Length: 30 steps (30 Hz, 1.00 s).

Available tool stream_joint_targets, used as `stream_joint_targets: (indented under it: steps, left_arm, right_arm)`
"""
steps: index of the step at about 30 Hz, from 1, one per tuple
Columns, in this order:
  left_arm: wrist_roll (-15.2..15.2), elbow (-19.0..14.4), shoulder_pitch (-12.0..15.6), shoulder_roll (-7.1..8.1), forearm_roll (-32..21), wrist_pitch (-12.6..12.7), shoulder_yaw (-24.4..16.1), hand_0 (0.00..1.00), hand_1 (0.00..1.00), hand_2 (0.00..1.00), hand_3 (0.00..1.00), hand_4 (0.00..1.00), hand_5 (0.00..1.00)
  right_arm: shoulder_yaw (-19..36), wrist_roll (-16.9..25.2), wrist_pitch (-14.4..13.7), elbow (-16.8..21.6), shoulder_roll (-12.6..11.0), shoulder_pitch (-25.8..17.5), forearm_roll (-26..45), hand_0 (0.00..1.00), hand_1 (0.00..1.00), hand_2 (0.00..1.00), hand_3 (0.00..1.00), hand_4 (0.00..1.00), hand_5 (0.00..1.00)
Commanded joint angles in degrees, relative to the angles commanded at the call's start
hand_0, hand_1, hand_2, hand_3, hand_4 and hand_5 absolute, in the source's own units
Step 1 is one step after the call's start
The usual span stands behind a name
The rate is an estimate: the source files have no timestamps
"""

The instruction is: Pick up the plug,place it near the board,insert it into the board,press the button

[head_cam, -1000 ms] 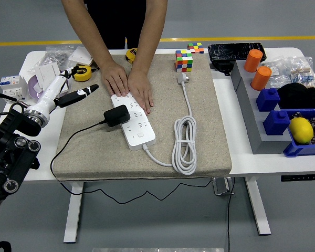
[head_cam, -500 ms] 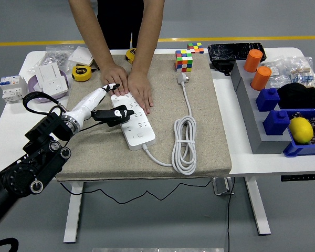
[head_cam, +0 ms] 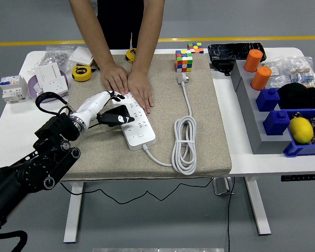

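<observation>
A white power strip [head_cam: 139,126] lies slantwise on the beige mat [head_cam: 210,131], its button [head_cam: 140,135] near the front end. A person's two hands [head_cam: 128,84] press flat on the strip's far end. My left hand [head_cam: 111,110], white with black fingers, reaches in from the lower left and sits on the strip's left side. Its fingers are spread around the black plug [head_cam: 117,118], which shows between them. The plug's black cord [head_cam: 56,167] trails toward the mat's front-left edge.
The strip's white cable [head_cam: 184,142] lies coiled to the right, its own plug [head_cam: 182,79] by a colour cube [head_cam: 184,61]. Tape measures [head_cam: 82,72], white sockets [head_cam: 50,76] at left. A grey block [head_cam: 252,115], orange cylinders [head_cam: 261,77], blue bins [head_cam: 283,123] and a lemon [head_cam: 301,129] at right.
My left arm swung in from the far left to the strip, and its hand came down around the black plug. The person's hands stayed on the strip.
</observation>
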Motion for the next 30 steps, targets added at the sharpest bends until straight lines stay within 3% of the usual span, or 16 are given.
stream_joint_targets:
  steps: [10, 11, 16, 17, 22, 23, 28, 29, 30]
  left_arm:
    - [0.2, 2.46, -0.46, -1.07, 1.48, 0.31, 0.56, 0.721, 0.73, 0.675, 0.701, 0.998, 0.411]
    - [0.25, 2.65, -0.5, -1.11, 1.73, 0.44, 0.58, 0.674, 0.67, 0.649, 0.691, 0.998, 0.39]
    - [0.64, 3.23, -0.36, -1.23, 3.07, 0.9, 0.57, 0.674, 0.67, 0.649, 0.691, 0.998, 0.39]
    - [0.66, 3.35, -0.24, -1.25, 3.29, 1.0, 0.52, 0.606, 0.621, 0.612, 0.663, 0.998, 0.358]
    - [0.85, 3.56, 0.06, -1.15, 4.15, 1.41, 0.81, 0.606, 0.621, 0.612, 0.663, 0.998, 0.358]
    - [0.84, 3.59, 0.11, -1.16, 4.31, 1.53, 0.85, 0.539, 0.548, 0.548, 0.572, 0.998, 0.345]
    - [0.91, 3.7, 0.27, -1.27, 5.42, 2.11, 0.88, 0.539, 0.548, 0.548, 0.572, 0.998, 0.345]
    - [0.96, 3.7, 0.29, -1.25, 5.71, 2.23, 0.9, 0.425, 0.431, 0.482, 0.509, 0.983, 0.261]
    - [1.0, 3.67, 0.28, -1.23, 6.0, 2.4, 0.93, 0.425, 0.431, 0.482, 0.509, 0.983, 0.261]
  right_arm:
    - [-0.07, -0.07, -0.03, 0.0, -0.15, -0.04, -0.02, 0.784, 0.708, 0.703, 0.668, 0.998, 0.777]
    - [-0.18, -0.05, -0.02, 0.0, -0.18, -0.01, 0.08, 0.785, 0.708, 0.703, 0.668, 0.998, 0.778]
    - [-0.22, -0.1, 0.0, 0.0, -0.19, -0.19, -0.01, 0.785, 0.708, 0.703, 0.668, 0.998, 0.778]
    - [-0.27, -0.1, 0.0, 0.0, -0.18, -0.28, -0.03, 0.785, 0.708, 0.704, 0.669, 0.998, 0.779]
    - [-0.45, -0.12, 0.05, 0.0, -0.2, -0.52, -0.12, 0.785, 0.708, 0.704, 0.669, 0.998, 0.779]
    - [-0.49, -0.12, 0.06, 0.0, -0.21, -0.56, -0.12, 0.785, 0.707, 0.703, 0.669, 0.998, 0.781]
    - [-0.53, -0.15, 0.04, 0.0, -0.26, -0.71, -0.14, 0.785, 0.707, 0.703, 0.669, 0.998, 0.781]
    - [-0.54, -0.15, 0.04, 0.0, -0.27, -0.72, -0.14, 0.785, 0.707, 0.703, 0.67, 0.998, 0.782]
    - [-0.55, -0.16, 0.05, 0.0, -0.29, -0.72, -0.16, 0.785, 0.707, 0.703, 0.67, 0.998, 0.782]
